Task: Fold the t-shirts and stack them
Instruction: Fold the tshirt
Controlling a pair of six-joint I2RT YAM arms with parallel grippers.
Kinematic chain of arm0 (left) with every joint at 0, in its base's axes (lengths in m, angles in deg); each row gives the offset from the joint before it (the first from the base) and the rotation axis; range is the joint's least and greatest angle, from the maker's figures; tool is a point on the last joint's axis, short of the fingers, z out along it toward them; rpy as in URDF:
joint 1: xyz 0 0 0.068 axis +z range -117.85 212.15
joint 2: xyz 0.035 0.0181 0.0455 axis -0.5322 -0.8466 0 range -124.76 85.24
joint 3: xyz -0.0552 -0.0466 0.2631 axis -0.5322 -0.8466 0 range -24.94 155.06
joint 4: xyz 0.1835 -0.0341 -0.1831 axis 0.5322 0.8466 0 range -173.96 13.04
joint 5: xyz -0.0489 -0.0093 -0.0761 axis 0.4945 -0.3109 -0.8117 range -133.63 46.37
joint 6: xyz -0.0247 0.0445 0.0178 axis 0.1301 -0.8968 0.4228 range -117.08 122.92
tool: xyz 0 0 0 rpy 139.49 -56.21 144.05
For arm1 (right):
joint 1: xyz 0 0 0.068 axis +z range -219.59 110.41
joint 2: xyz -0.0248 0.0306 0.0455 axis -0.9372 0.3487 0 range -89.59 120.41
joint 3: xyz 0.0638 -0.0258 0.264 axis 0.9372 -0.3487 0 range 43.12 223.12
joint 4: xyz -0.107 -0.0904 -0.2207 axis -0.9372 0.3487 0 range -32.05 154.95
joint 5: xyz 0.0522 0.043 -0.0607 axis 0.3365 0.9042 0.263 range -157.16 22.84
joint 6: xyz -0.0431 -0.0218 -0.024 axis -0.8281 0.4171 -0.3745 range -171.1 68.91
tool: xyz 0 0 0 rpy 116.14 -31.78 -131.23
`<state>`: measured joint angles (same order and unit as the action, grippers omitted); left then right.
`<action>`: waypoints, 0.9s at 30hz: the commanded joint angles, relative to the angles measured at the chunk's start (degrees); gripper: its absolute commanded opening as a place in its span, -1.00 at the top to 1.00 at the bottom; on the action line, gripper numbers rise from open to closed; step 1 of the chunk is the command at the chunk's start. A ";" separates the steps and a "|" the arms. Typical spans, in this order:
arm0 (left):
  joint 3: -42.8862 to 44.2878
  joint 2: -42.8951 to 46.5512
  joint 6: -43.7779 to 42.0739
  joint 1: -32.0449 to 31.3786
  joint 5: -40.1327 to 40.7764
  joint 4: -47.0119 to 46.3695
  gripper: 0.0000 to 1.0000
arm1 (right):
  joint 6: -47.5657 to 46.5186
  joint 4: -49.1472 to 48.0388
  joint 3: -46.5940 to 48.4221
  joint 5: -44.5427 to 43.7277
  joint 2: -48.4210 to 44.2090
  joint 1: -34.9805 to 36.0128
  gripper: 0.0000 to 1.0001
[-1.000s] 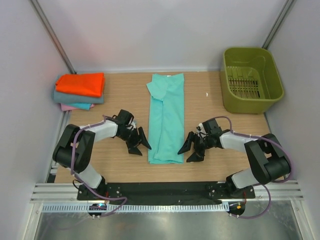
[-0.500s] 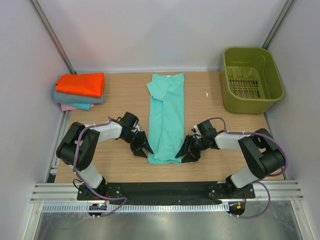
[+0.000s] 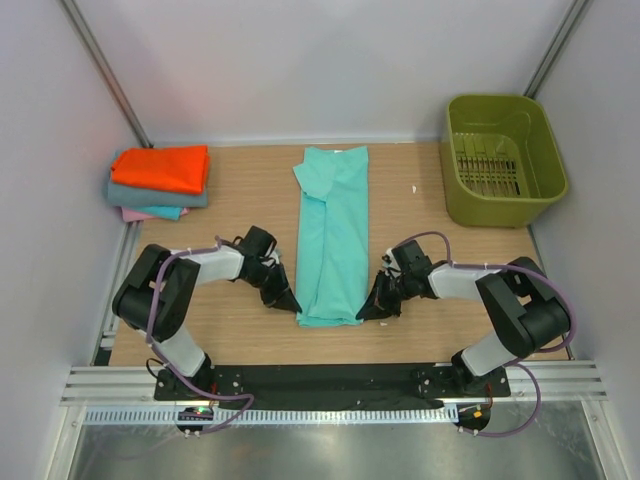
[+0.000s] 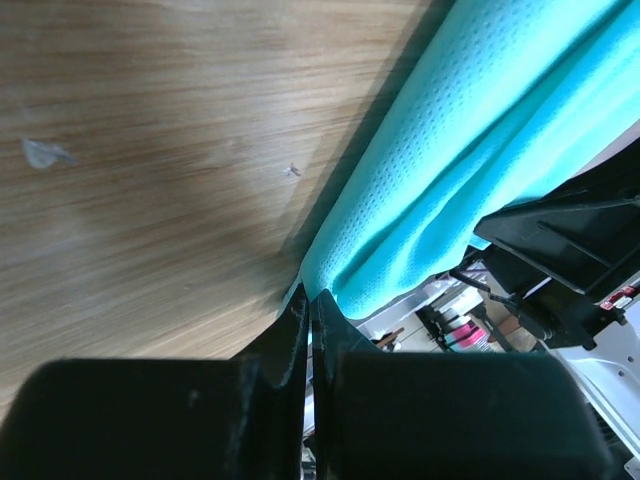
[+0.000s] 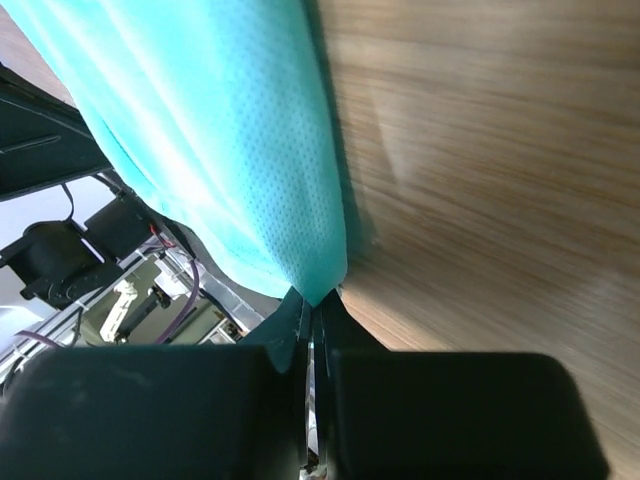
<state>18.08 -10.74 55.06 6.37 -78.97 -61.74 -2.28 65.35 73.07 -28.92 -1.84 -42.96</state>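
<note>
The mint shirt (image 3: 333, 235) lies as a long folded strip in the middle of the table (image 3: 235, 195), its near corners pinched between the closed fingers of the left gripper (image 3: 290, 304) and right gripper (image 3: 366, 313), with folded shirts (image 3: 160, 180) stacked far left.

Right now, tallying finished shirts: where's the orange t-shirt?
Top view, far left corner: the orange t-shirt tops the folded pile, left of the mint shirt.

Near corners of the mint-green t-shirt (image 3: 335, 230) vanish inside the clamped left gripper (image 3: 292, 305) and right gripper (image 3: 366, 312) — and the pink t-shirt (image 3: 133, 214) shows only an edge beneath the folded t-shirts (image 3: 160, 172) above.
</note>
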 commanded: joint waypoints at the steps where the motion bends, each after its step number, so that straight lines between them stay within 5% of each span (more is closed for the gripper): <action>1: 2.14 2.99 -0.98 0.90 -2.20 -1.22 1.00 | -3.11 0.41 3.52 -0.45 -2.66 -0.70 0.97; 11: 15.13 2.65 -4.85 5.74 -3.87 3.88 1.00 | -12.07 12.02 23.10 0.35 0.39 -8.00 0.97; 27: 51.00 -23.96 -8.46 11.98 -2.29 4.42 1.00 | -13.40 8.16 48.34 0.96 22.10 -15.82 0.97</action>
<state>63.74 -31.35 48.21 17.72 -80.98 -56.30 -14.19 75.93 115.71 -28.42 17.70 -57.58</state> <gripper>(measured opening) 0.004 0.035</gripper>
